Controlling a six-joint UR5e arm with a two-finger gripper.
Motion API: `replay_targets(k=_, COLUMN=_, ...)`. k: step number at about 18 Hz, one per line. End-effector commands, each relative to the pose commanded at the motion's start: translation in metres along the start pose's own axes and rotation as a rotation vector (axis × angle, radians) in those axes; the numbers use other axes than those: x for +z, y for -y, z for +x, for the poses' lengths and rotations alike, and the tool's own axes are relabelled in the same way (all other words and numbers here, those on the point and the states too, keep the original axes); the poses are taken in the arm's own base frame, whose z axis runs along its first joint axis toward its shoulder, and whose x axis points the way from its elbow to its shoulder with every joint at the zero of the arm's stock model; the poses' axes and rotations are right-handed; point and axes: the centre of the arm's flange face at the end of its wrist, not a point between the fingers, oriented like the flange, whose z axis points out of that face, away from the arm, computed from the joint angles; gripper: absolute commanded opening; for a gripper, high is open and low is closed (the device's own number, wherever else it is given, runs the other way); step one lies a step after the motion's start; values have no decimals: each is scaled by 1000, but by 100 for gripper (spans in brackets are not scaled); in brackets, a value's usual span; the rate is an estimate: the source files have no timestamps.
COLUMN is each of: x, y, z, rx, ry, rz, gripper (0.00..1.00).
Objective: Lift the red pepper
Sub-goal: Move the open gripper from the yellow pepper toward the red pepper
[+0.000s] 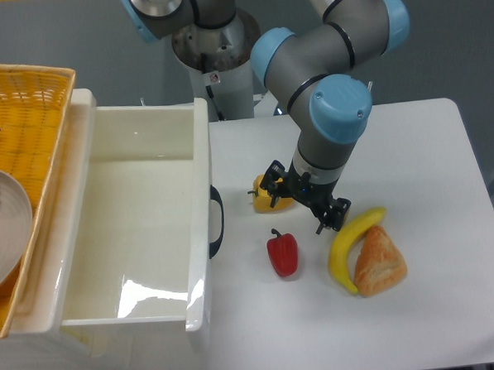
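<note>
The red pepper [283,254] lies on the white table [411,151], glossy, with its dark stem pointing toward the back. My gripper [304,200] hangs a little behind it and to its right, pointing down. Its two black fingers stand apart, open, with nothing between them. One finger [273,179] is over the yellow pepper [268,199], the other near the banana's tip. The red pepper is untouched and in full view.
A banana [349,244] and a croissant [379,263] lie right of the red pepper. A large white bin [142,232] with a dark handle fills the left. Further left stands a yellow wicker basket [27,105] with a grey plate [5,227].
</note>
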Motion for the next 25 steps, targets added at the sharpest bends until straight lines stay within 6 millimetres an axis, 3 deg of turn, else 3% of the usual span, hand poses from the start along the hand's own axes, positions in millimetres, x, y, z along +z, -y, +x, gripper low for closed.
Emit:
replay_targets(k=8, x=4, y=5, z=0, rx=0, ry=-3, rz=0, gripper=100)
replay_targets(k=11, x=14, y=8, z=4, rx=6, ry=-12, rz=-6, gripper=100)
replay_targets(k=13, x=36, y=2, z=8, rx=4, ry=-12, rz=-6, gripper=100)
replay_targets(k=16, x=50, y=0, z=8, rx=-85, ry=-18, rz=-8, gripper=100)
replay_targets(k=20, x=53, y=4, z=3, rx=-196, ry=12, rz=11, gripper=100)
replay_targets(k=25, x=75, y=20, z=0, rx=-317, ry=48, rz=3, gripper=100)
